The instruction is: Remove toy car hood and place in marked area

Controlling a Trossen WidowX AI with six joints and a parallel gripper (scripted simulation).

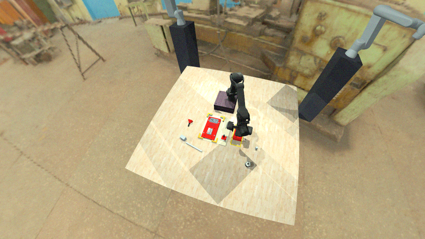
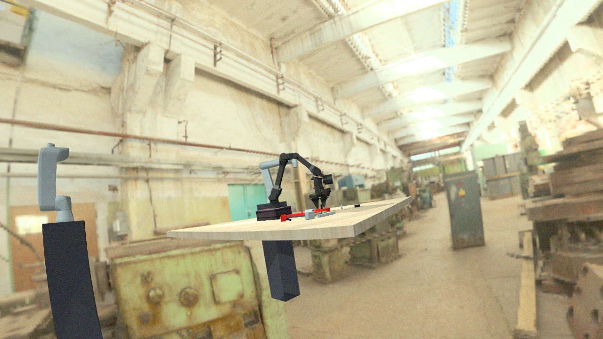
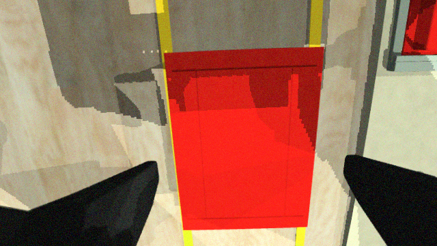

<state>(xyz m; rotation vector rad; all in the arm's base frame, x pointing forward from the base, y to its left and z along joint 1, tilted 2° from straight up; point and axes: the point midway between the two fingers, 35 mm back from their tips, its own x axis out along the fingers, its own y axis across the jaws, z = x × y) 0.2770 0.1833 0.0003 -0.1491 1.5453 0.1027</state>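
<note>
Hood [image 3: 242, 143] is being left flat between the yellow marked area [image 3: 164, 41] lines; gripper [image 3: 250, 191] is spread wide, released, clearing it.

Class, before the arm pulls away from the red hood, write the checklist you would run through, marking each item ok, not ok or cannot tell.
1. Hand open: ok, fingers spread wide.
2. Fingers apart from the hood: ok, table shows between each tip and the hood's sides.
3. Hood lying flat on the table: ok in the wrist view.
4. Hood inside the yellow marked area: cannot tell, its left edge overlaps the yellow line.
5. Hood off the toy car: ok, it lies separately to the car's side.
6. Path straight up free: ok, nothing above the hand in the exterior view.
</note>
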